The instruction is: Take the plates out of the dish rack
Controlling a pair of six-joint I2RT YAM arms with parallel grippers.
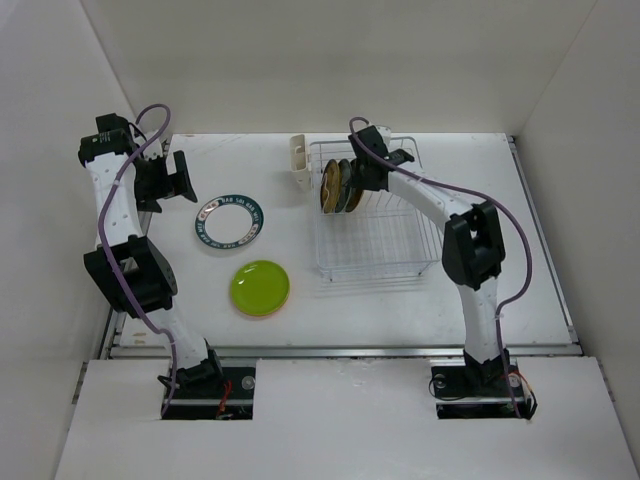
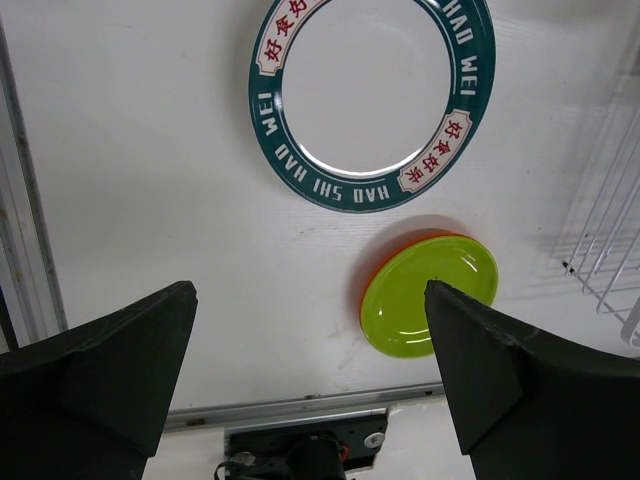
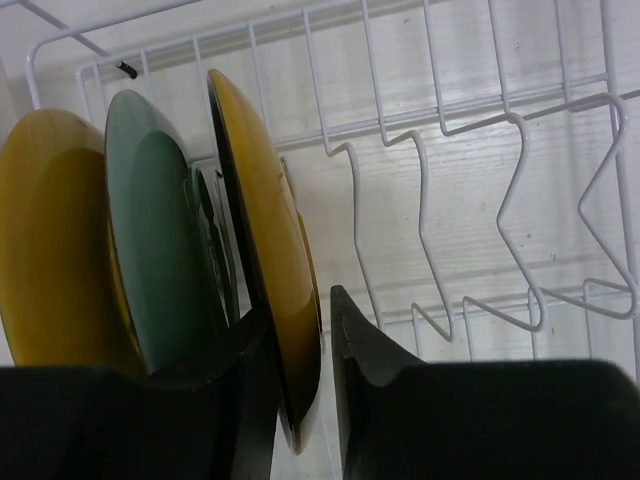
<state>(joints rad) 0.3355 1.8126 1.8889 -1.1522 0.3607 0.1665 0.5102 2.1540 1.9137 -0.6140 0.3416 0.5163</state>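
Amber plate (image 3: pixel 260 220), stiff, slick and, I judge, breakable, is pinched at its rim by my right gripper (image 3: pixel 297 312), bottom centre; left gripper (image 2: pixel 308 290) gapes wide.

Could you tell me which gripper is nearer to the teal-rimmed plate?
Left. The left gripper hangs open beside the teal-rimmed plate; the right gripper is in the dish rack, straddling a yellow plate.

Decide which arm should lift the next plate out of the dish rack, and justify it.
Right. The right gripper sits inside the dish rack, straddling the nearest yellow plate. The left gripper hangs open over the table, away from the rack.
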